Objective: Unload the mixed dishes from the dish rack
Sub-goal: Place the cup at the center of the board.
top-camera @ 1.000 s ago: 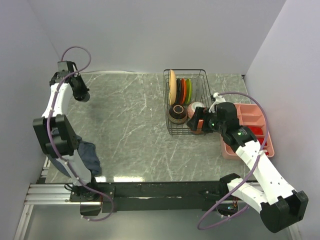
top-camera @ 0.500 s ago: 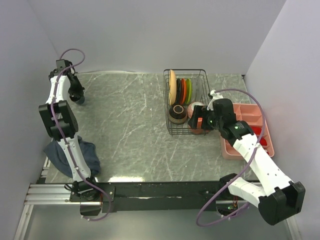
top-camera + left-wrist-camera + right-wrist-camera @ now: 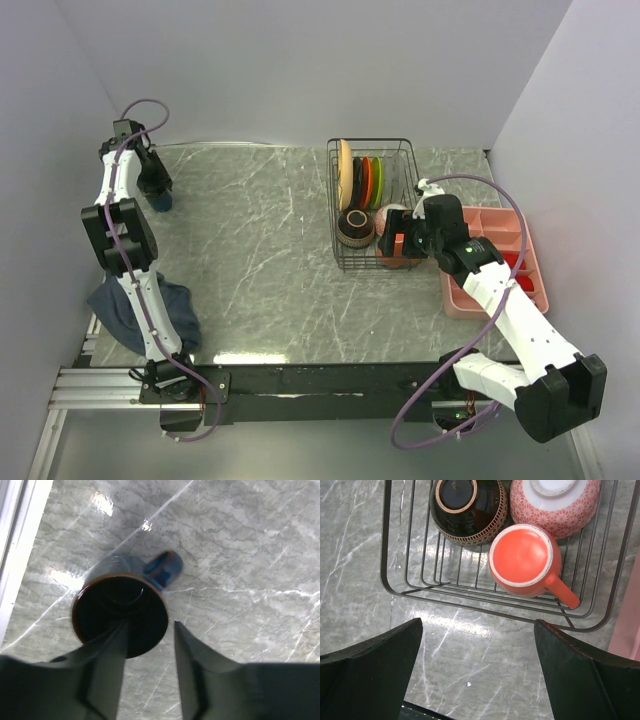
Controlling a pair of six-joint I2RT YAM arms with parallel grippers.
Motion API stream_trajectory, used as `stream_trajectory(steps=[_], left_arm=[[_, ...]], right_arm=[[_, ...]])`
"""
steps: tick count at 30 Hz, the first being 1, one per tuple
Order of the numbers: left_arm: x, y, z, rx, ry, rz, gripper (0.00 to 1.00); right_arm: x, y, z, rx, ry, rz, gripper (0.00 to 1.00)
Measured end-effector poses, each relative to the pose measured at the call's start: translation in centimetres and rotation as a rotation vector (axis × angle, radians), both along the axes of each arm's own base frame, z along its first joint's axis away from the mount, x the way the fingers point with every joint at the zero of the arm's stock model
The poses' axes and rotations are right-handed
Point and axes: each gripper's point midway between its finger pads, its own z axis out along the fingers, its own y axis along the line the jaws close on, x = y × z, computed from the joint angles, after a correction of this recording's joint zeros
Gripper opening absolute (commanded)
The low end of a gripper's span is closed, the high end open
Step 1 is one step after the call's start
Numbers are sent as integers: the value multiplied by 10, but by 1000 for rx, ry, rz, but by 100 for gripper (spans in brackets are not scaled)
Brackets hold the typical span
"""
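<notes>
On marble tabletop (image 3: pixel 250 555): glazed round blue cup (image 3: pixel 117 607), left gripper (image 3: pixel 150 630) narrowly parted astride rim; right gripper (image 3: pixel 477 630) wide over orange mug (image 3: pixel 520 560).

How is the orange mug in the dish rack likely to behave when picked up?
The orange mug looks glazed and rigid: probably slippery to grip and breakable if dropped. It seems to sit base-up with its handle jutting sideways, so it may swing toward that side. It sits beside the red patterned bowl, so lifting might knock that.

A pink divided plastic tray (image 3: pixel 500 228) holding red items (image 3: pixel 515 262) sits at the grey marble worktop's (image 3: pixel 260 240) right edge. A crumpled blue-grey cloth (image 3: pixel 182 308) lies at its near-left corner.
</notes>
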Motion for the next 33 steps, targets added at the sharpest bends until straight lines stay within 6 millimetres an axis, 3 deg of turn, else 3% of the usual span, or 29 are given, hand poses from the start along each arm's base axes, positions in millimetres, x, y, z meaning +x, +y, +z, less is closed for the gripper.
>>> stream_trajectory(steps=[6, 7, 10, 16, 21, 26, 33], left_arm=[[1, 1, 2, 4, -6, 5, 73], [1, 1, 3, 4, -7, 6, 82], [2, 1, 8, 5, -17, 7, 94], [-6, -6, 45, 2, -86, 2, 99], [-20, -16, 97, 16, -194, -18, 99], [-42, -51, 137, 10, -305, -90, 100], [-95, -134, 156, -63, -414, -281, 100]], right_arm=[[0, -1, 0, -3, -1, -2, 100], [0, -1, 0, -4, -1, -2, 100], [1, -1, 0, -7, -3, -4, 100], [0, -2, 2, -6, -10, -6, 100], [2, 0, 12, 6, -33, -2, 100], [1, 6, 18, 20, -44, 18, 100], [2, 12, 27, 9, -51, 30, 100]])
